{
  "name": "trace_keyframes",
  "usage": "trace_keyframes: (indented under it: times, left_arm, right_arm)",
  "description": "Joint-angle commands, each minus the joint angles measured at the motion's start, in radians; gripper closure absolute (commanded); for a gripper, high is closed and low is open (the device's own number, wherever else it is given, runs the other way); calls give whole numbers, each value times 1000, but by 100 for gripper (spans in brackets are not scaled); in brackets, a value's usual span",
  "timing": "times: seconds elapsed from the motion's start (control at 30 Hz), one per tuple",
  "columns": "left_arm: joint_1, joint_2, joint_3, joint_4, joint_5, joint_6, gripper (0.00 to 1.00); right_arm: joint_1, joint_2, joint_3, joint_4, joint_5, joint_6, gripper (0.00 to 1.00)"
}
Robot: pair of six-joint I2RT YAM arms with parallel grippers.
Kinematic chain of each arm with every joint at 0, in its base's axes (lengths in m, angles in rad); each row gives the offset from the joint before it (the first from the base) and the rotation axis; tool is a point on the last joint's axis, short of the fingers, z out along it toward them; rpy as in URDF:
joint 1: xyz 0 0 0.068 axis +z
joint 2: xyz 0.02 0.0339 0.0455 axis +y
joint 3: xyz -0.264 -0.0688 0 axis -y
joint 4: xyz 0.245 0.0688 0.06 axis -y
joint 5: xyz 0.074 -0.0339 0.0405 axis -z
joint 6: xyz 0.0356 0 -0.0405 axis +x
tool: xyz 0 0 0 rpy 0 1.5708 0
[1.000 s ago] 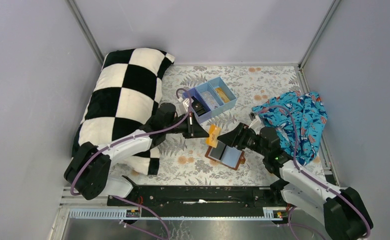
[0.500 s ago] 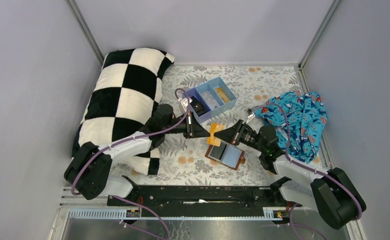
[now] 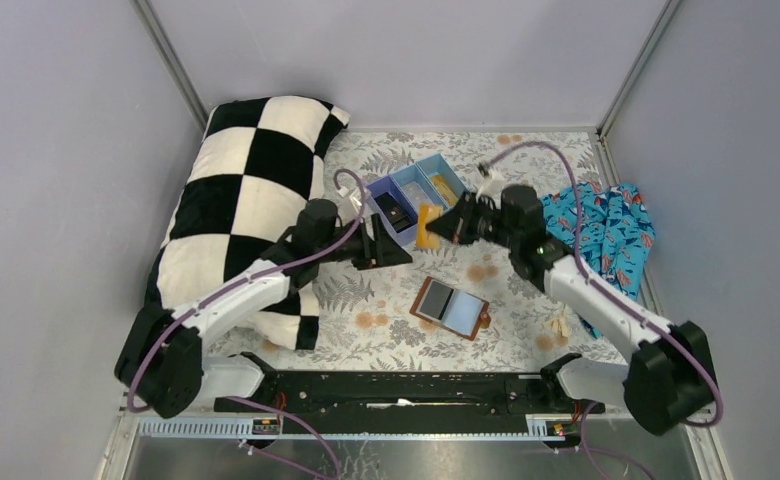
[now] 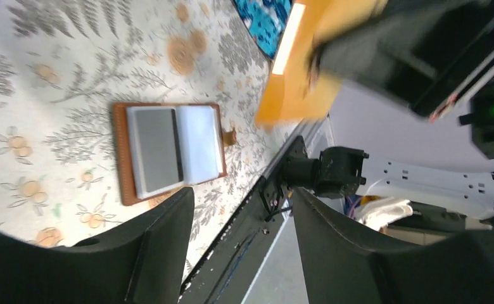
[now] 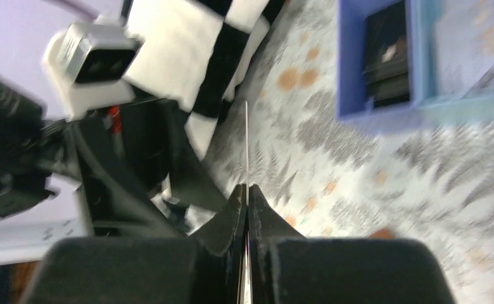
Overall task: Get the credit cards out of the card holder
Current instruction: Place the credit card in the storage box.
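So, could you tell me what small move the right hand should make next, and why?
Probably carry the yellow card a little farther over the blue tray, then open. The right hand is shut on the card, seen edge-on in its wrist view, right by the tray's near wall and well away from the card holder, which has grey cards left in it.

A floral-print surface [image 3: 526,170] is seen across mid frame. Laid directly on it: checkered pillow [image 3: 236,190] at left, blue three-compartment tray [image 3: 400,171] at upper centre, opened card holder [image 3: 451,308] at lower centre, blue patterned cloth [image 3: 616,235] at right.
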Motion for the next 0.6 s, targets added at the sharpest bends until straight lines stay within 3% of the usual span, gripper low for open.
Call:
trace_keyframes:
  times: [0.0,0.1,0.33,0.43,0.57]
  left_arm:
    - [56,-105,45,-106,-80,73,37]
    - [70,-153,41,-169,-106,74,37]
    - [72,-299,23,-299,-234,95,37]
    - [72,-352,9,-324,-254,93,38]
    - [74,-400,0,-366,-284,99,38]
  right_arm:
    - [-77,184,296,-311,32,-309,100]
    - [-129,371,552,-500,20,-454,100]
    - [-157,854,1211,-1013,199,-730,100]
    - [-162,950,1328,-1041,228,-740,100]
    - [-166,1000,1337,-1012,250,-725,100]
